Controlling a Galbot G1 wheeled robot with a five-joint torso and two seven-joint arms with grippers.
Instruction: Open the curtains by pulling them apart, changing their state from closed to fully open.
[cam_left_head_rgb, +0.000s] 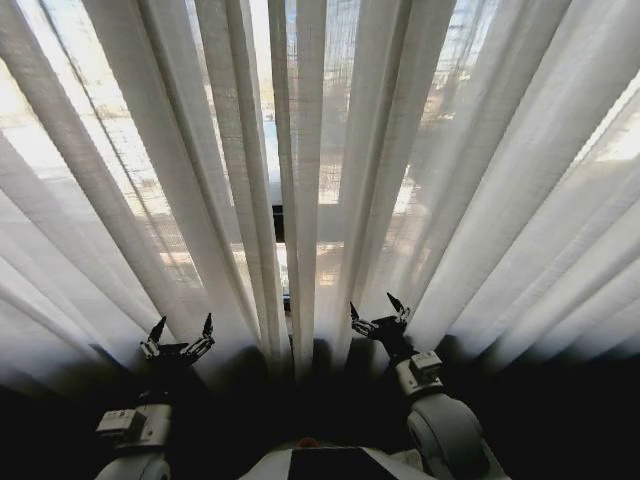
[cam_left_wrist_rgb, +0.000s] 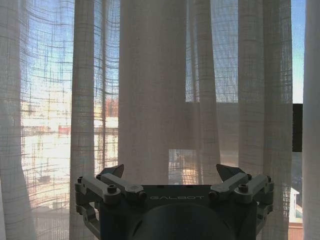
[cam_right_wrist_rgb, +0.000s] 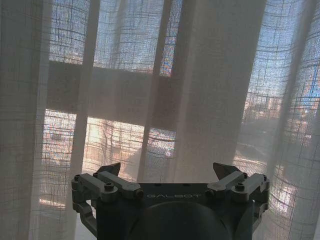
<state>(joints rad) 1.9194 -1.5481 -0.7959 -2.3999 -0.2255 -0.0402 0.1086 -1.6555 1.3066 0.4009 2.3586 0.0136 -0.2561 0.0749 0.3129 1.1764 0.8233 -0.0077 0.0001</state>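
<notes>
Both pincers point at the curtains (cam_left_head_rgb: 320, 150) with fingers spread: left pincer (cam_left_head_rgb: 181, 332) at lower left of the head view, right pincer (cam_left_head_rgb: 377, 309) just right of centre, neither pinching fabric. Pleated sheer panels hang closed across the frame (a dark window bar (cam_left_head_rgb: 278, 223) shows through).

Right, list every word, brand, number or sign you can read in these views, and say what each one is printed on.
"GALBOT": on the dark housing of the open left gripper, in raised letters, seen in the left wrist view.
"GALBOT": on the dark housing of the open right gripper, seen in the right wrist view.
The sheer white pleated fabric curtains carry no readable text.
</notes>
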